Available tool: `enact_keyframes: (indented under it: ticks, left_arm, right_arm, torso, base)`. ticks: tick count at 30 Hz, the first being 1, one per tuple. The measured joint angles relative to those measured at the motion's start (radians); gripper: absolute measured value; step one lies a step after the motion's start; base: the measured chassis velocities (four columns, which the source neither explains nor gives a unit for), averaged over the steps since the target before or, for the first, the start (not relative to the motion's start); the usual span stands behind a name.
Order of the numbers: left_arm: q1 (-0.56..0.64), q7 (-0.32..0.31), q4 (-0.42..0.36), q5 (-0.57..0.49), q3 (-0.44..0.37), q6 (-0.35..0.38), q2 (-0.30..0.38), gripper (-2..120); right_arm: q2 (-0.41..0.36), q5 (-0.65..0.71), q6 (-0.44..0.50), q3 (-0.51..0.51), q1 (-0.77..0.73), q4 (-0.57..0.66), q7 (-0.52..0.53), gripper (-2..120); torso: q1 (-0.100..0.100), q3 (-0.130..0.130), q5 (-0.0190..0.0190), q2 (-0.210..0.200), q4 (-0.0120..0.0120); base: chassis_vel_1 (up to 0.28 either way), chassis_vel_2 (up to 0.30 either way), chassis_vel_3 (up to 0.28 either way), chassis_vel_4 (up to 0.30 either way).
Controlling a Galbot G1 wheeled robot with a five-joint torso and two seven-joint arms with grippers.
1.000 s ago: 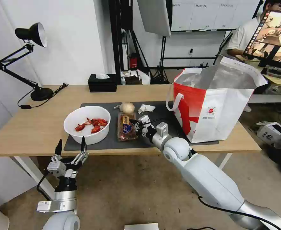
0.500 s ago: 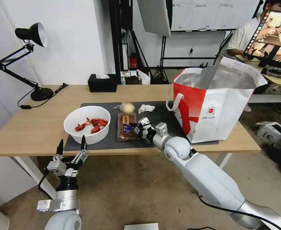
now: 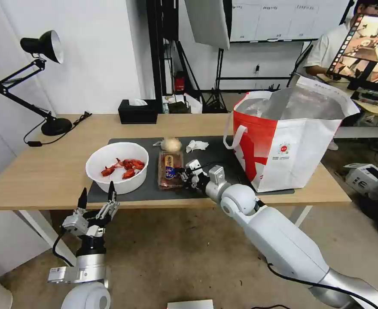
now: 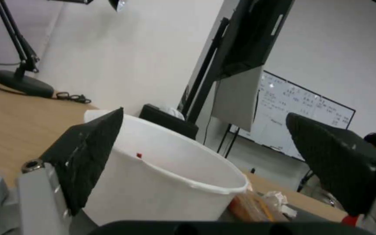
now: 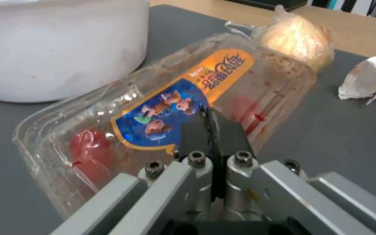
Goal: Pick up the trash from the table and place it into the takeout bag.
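On the dark mat (image 3: 221,151) of the table (image 3: 47,171) lie the pieces of trash. A white bowl (image 3: 111,182) holds red shells, and beside it is a clear clamshell tray (image 3: 169,171) with a blue-orange label. A beige wrapped ball (image 3: 171,143) and a crumpled napkin (image 3: 196,145) lie behind them. My right gripper (image 3: 183,174) is at the tray's right edge. The right wrist view shows the gripper (image 5: 208,117) shut on the rim of the tray (image 5: 153,107). My left gripper (image 3: 96,192) is open just in front of the table's front edge, facing the bowl (image 4: 161,182). The takeout bag (image 3: 300,146) stands open at the right.
A black tissue box (image 3: 138,110) sits at the table's back edge and a black desk lamp (image 3: 47,86) stands at the back left. The bag's white strap handle (image 3: 234,135) hangs toward the mat. Bare wood lies left of the bowl.
My right gripper has sunk slightly against the tray's edge. My left gripper has shifted a little. The trash pieces have barely moved.
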Motion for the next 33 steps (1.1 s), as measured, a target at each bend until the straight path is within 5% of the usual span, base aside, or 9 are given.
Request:
enact_keyframes:
  ticks: [13,19,33]
  left_arm:
    - [0.025,-0.104,-0.136,-0.224,0.039,0.194,0.021,100]
    - [0.031,-0.270,-0.274,-0.465,0.065,0.396,0.023,100]
    - [0.010,-0.435,-0.308,-0.586,0.088,0.543,0.014,100]
  right_arm:
    - [-0.004,0.000,-0.030,0.000,0.005,0.005,-0.014,0]
    - [-0.008,0.002,-0.030,0.002,0.010,0.006,-0.014,0]
    - [-0.008,0.002,-0.033,0.002,0.010,0.006,-0.014,0]
  torso:
    - [0.000,0.000,0.0000,0.000,0.0000]
    - [0.000,0.000,0.0001,0.000,-0.0001]
    - [0.000,0.000,0.0000,0.000,0.0000]
  base:
    - [0.000,0.000,0.000,0.000]
    - [0.000,0.000,0.000,0.000]
    - [0.000,0.000,0.000,0.000]
